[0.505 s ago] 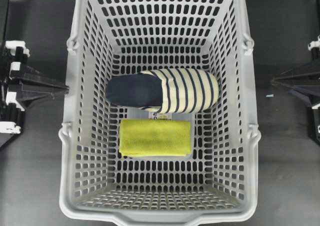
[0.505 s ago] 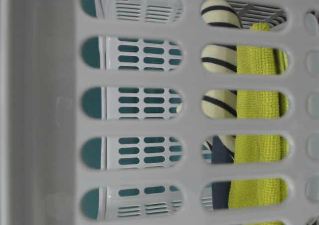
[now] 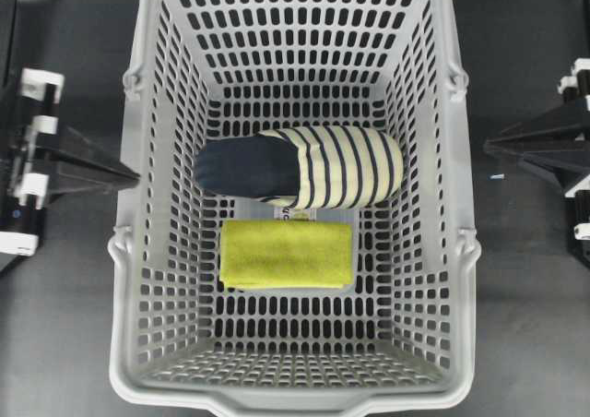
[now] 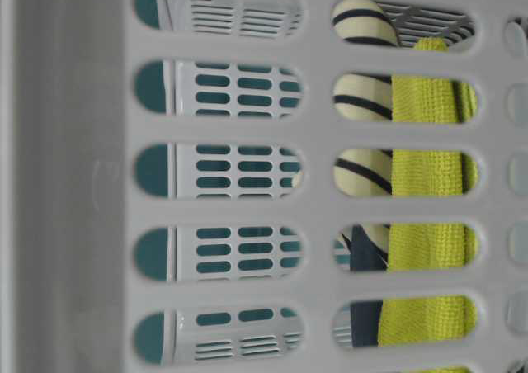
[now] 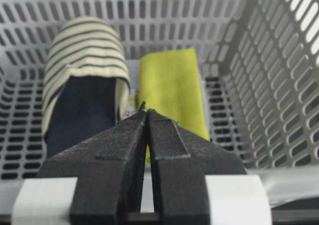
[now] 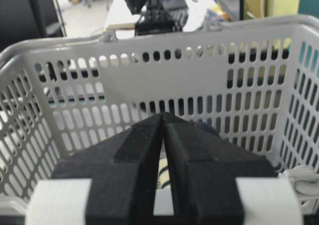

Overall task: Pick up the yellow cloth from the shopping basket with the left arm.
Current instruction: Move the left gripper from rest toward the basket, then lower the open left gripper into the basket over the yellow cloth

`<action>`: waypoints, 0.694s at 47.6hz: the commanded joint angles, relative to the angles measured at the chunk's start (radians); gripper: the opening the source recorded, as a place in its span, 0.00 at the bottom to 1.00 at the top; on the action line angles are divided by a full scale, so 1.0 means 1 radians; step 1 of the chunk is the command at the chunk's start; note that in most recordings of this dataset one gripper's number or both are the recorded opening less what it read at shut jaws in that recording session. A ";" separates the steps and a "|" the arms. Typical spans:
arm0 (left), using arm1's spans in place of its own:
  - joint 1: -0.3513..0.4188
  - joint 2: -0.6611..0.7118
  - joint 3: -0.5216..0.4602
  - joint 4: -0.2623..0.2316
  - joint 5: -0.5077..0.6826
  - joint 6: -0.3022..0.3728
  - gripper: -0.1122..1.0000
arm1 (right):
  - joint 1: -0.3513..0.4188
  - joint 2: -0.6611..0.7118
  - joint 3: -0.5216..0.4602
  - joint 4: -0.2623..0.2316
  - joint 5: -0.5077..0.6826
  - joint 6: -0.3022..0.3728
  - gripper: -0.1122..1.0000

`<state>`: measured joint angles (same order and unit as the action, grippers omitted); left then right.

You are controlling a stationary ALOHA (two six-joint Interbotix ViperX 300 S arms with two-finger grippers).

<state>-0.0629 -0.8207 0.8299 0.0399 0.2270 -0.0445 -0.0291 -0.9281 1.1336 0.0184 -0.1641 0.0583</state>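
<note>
The yellow cloth [image 3: 287, 253] lies flat on the base of the shopping basket [image 3: 125, 251], about in the middle. Just beside it, on the far side, lies a striped slipper [image 3: 300, 166], cream with navy stripes and a navy inside. A small white label [image 3: 300, 214] shows between them.

The left gripper [image 5: 145, 108] is closed with nothing in it; its two black fingers meet at the tips. It stays outside the basket at the rim on the overhead view's left, and it points inward. The cloth is well apart from it, lower and further in, slightly to the right of the tips in the wrist view. The right gripper [image 6: 163, 116] is also closed and empty, outside the opposite wall.

In the table-level view the basket wall covers most of the scene; only pieces of cloth and slipper show through the oval holes, and they only overlap in that view.
</note>
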 commanded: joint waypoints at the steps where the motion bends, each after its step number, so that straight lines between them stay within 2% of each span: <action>1: -0.003 0.054 -0.072 0.005 0.014 -0.002 0.10 | -0.002 0.020 -0.037 0.005 0.012 -0.003 0.10; 5: -0.008 0.110 -0.107 0.003 0.020 -0.002 0.11 | -0.002 0.026 -0.041 0.005 0.015 -0.005 0.17; 9: -0.009 0.161 -0.141 0.005 0.032 0.000 0.12 | -0.002 0.031 -0.041 0.005 0.015 -0.003 0.34; 11: -0.011 0.196 -0.166 0.003 0.048 -0.002 0.15 | -0.002 0.031 -0.041 0.005 0.017 -0.002 0.46; 15: -0.020 0.253 -0.210 0.003 0.077 -0.005 0.29 | -0.002 0.029 -0.041 0.005 0.017 -0.005 0.67; 19: -0.023 0.319 -0.262 0.003 0.112 -0.006 0.52 | -0.002 0.031 -0.041 0.005 0.017 -0.005 0.82; 22: -0.026 0.385 -0.314 0.003 0.158 -0.006 0.69 | -0.002 0.031 -0.040 0.005 0.017 -0.005 0.82; 26: -0.032 0.468 -0.385 0.005 0.227 -0.005 0.87 | -0.002 0.029 -0.040 0.005 0.017 -0.003 0.80; 28: -0.035 0.525 -0.436 0.005 0.270 -0.003 0.91 | -0.002 0.029 -0.040 0.005 0.017 -0.003 0.79; 33: -0.044 0.638 -0.526 0.005 0.356 0.002 0.90 | -0.002 0.028 -0.038 0.005 0.017 -0.006 0.79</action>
<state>-0.0982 -0.2608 0.3973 0.0399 0.5216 -0.0430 -0.0307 -0.9050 1.1167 0.0199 -0.1442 0.0552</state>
